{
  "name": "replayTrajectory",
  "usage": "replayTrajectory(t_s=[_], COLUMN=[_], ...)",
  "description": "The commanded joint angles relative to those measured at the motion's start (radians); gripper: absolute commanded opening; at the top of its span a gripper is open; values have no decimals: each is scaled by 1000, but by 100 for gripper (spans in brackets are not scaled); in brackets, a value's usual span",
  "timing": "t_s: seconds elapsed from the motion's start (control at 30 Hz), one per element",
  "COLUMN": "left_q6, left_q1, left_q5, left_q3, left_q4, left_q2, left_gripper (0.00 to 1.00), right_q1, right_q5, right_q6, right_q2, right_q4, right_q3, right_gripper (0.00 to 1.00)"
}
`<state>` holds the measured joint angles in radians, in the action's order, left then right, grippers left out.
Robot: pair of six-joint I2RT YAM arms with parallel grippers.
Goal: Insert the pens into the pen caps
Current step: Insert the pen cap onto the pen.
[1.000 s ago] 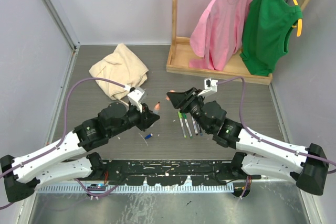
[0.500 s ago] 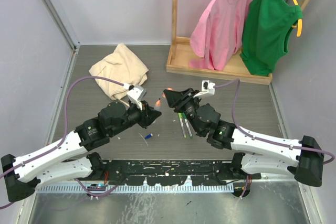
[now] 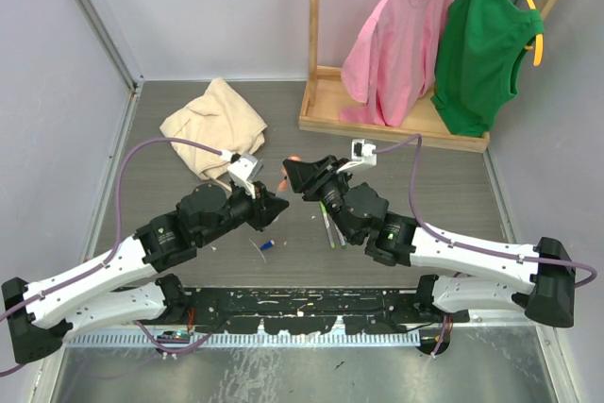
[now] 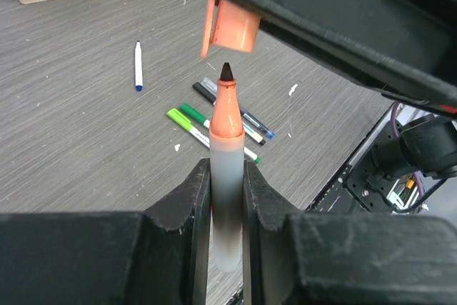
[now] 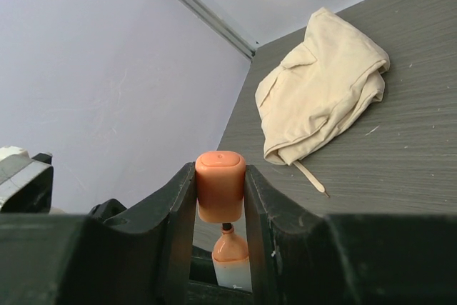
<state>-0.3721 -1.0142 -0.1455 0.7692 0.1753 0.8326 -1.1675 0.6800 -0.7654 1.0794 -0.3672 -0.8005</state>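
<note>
My left gripper (image 4: 226, 176) is shut on a pen (image 4: 227, 149) with a grey-white barrel, an orange neck and a dark tip pointing up. My right gripper (image 5: 220, 176) is shut on an orange pen cap (image 5: 221, 185), open end down. The cap (image 4: 232, 25) hangs just over the pen's tip with a small gap, slightly to its right. In the right wrist view the pen's neck (image 5: 230, 249) sits directly under the cap. Both grippers meet mid-table, left gripper (image 3: 274, 201) and right gripper (image 3: 293, 173). Several more pens (image 3: 332, 225) lie on the table.
Green and dark pens (image 4: 214, 125) lie bunched together; a white pen with a blue end (image 4: 138, 66) lies apart. A small blue piece (image 3: 267, 245) lies near the arms. A beige cloth (image 3: 215, 125) with a tan stick (image 5: 311, 177) beside it lies at the back left. A wooden clothes rack (image 3: 387, 125) stands at the back right.
My right gripper has moved left with the orange cap, closing the gap until the cap hangs just over the pen's tip. The left gripper has held the pen almost still.
</note>
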Motion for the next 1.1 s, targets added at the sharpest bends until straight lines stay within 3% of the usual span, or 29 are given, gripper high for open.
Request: replayTrajectory(t_s=[0.0, 1.07], left_q6=[21, 25], left_q1=[-4, -4], left_q5=[-25, -54], left_q3=[2, 28], left_q4=[-47, -25], left_q2=[-26, -4], left_gripper=[0, 0], right_q1=[-10, -33], right_q5=[26, -37], right_q6=[8, 23], right_q2=[15, 49], right_q4=[7, 98], right_q3=[-48, -65], right_gripper=[0, 0])
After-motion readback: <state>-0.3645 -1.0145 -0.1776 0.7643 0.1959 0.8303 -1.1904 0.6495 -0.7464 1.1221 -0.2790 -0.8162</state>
